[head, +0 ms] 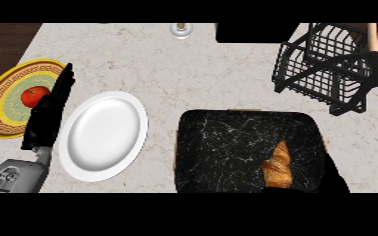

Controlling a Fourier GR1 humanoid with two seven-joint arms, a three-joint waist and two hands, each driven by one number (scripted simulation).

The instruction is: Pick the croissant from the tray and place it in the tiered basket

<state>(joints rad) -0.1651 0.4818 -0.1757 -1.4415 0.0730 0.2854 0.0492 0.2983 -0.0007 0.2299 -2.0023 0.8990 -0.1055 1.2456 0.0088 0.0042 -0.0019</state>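
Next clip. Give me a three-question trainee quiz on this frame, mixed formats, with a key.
1. True or false: the croissant already lies in the tiered basket.
2. What sits on the yellow patterned plate? A) a red tomato B) a lemon C) a cup
3. Fill in: the white plate lies to the ___ of the black marbled tray in the head view.

Key:
1. False; it is on the tray, near its right side.
2. A, the tomato.
3. Left. The left hand rests open beside that plate.
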